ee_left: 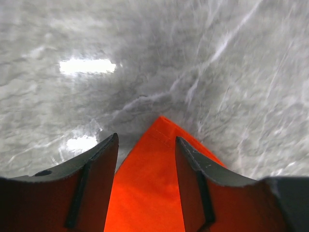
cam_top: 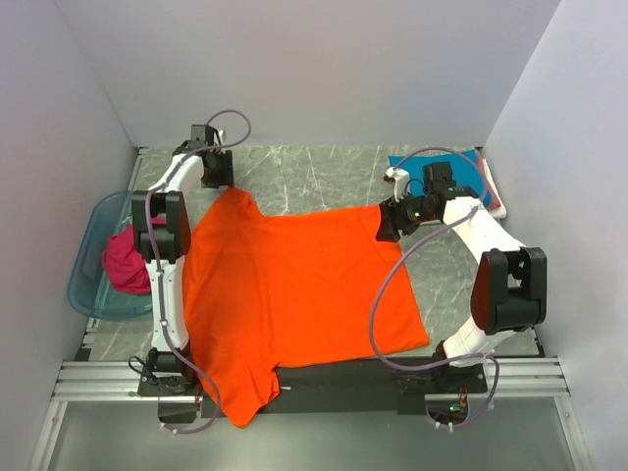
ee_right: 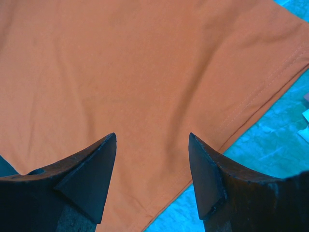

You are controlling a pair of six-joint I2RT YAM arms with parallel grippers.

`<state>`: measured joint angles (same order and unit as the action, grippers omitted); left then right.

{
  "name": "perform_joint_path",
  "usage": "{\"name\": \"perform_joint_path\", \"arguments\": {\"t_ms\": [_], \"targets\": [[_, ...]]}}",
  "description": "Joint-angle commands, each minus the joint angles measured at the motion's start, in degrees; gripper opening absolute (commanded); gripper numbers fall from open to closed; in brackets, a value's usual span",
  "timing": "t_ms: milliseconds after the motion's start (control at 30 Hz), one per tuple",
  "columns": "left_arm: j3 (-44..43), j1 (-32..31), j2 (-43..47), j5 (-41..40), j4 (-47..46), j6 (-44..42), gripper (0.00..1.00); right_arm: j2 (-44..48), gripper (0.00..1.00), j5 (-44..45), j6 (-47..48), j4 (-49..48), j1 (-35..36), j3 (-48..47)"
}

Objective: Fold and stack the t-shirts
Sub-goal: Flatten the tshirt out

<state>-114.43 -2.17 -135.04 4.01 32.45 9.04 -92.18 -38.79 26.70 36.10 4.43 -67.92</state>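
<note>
A bright orange t-shirt (cam_top: 294,285) lies spread flat across the table, with one sleeve hanging over the near edge. My left gripper (cam_top: 220,182) hovers at the shirt's far left corner. In the left wrist view that pointed corner (ee_left: 159,159) lies on the marble between the spread fingers of my left gripper (ee_left: 146,137), open, with neither finger pinching it. My right gripper (cam_top: 387,228) is at the far right corner. It stands open (ee_right: 152,135) well above the cloth and its stitched hem (ee_right: 270,82). A folded teal t-shirt (cam_top: 461,169) lies back right, and a magenta one (cam_top: 126,263) sits in the tub.
A translucent blue tub (cam_top: 90,294) stands off the table's left edge beside the left arm. White and pink cloth edges (cam_top: 497,201) show under the teal shirt. Grey walls close in the back and both sides. Bare marble (cam_top: 314,172) runs behind the orange shirt.
</note>
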Motion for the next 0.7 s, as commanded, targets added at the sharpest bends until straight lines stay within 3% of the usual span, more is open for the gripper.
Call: {"name": "perform_joint_path", "arguments": {"t_ms": [0, 133, 367, 533, 667], "targets": [[0.87, 0.24, -0.13, 4.86, 0.69, -5.61, 0.56, 0.25, 0.68, -1.47, 0.55, -0.24, -0.56, -0.28], [1.14, 0.24, -0.22, 6.62, 0.69, -7.54, 0.56, -0.10, 0.68, -1.56, 0.72, 0.03, -0.56, -0.28], [0.17, -0.37, -3.12, 2.85, 1.30, -8.42, 0.51, 0.60, 0.68, -2.08, 0.63, 0.20, -0.82, -0.19], [0.79, -2.39, -3.82, -3.82, 1.22, -8.42, 0.44, 0.51, 0.68, -2.79, 0.72, 0.38, -1.35, -0.37], [0.96, -4.15, -4.18, -9.36, 0.86, -10.71, 0.45, 0.78, 0.68, -3.66, 0.81, 0.73, -1.96, -0.46]]}}
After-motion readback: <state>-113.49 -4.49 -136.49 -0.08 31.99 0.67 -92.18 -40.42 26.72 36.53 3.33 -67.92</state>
